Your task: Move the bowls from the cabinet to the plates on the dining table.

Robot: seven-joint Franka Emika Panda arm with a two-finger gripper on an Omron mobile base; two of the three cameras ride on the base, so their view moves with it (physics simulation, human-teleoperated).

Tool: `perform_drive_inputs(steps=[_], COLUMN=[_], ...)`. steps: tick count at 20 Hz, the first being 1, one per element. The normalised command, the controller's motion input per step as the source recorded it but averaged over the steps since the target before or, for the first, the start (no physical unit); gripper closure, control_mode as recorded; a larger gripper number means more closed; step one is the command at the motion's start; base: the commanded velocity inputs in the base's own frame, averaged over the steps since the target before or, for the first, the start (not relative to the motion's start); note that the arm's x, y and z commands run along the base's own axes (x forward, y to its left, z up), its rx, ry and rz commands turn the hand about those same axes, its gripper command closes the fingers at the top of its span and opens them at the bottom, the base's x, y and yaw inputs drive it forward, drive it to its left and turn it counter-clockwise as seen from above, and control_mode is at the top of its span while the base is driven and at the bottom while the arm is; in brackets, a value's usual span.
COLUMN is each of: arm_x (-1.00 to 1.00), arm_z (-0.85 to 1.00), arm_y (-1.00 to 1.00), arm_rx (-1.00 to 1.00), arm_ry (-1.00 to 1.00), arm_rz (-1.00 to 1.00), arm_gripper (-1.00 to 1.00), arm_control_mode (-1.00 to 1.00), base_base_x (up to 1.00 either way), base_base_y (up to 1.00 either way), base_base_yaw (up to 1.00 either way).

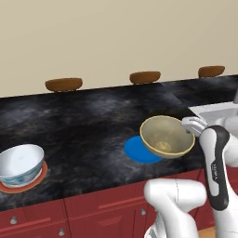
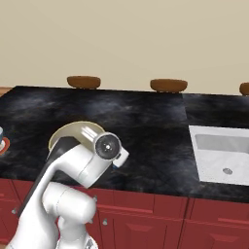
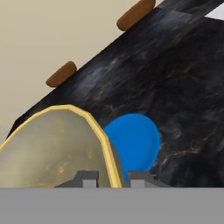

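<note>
While my hand (image 3: 111, 177) is clenched on the rim of the olive-tan bowl (image 1: 166, 136), the bowl hangs tilted just above the blue plate (image 1: 137, 151) on the bench (image 1: 83, 121). It seems stiff, smooth and breakable. A thin rim pinch can slip, so I judge a slow lowering best.

Tilted olive bowl (image 1: 166, 136) over blue plate (image 1: 137, 150)

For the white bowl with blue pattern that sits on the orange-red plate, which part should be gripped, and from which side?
Grip the thin rim of the white bowl, coming from above, one finger inside and one outside. It stands upright and open on the orange-red plate, and its round body looks too wide to span. The near edge seems easiest to reach.
</note>
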Motion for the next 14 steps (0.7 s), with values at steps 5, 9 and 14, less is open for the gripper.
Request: perform_drive_inputs(steps=[5, 9, 14], arm_x=[0.30, 0.30, 0.32], arm_z=[-0.31, -0.30, -0.27], arm_y=[0.00, 0.00, 0.00], arm_rx=[0.00, 0.00, 0.00], arm_ry=[0.00, 0.00, 0.00], arm_rz=[0.00, 0.00, 0.00], arm_gripper=[1.00, 1.00, 1.00], arm_control_mode=[-1.00, -1.00, -1.00], base_base_x=[0.00, 0.00, 0.00], base_base_y=[0.00, 0.00, 0.00], base_base_yaw=[0.00, 0.00, 0.00])
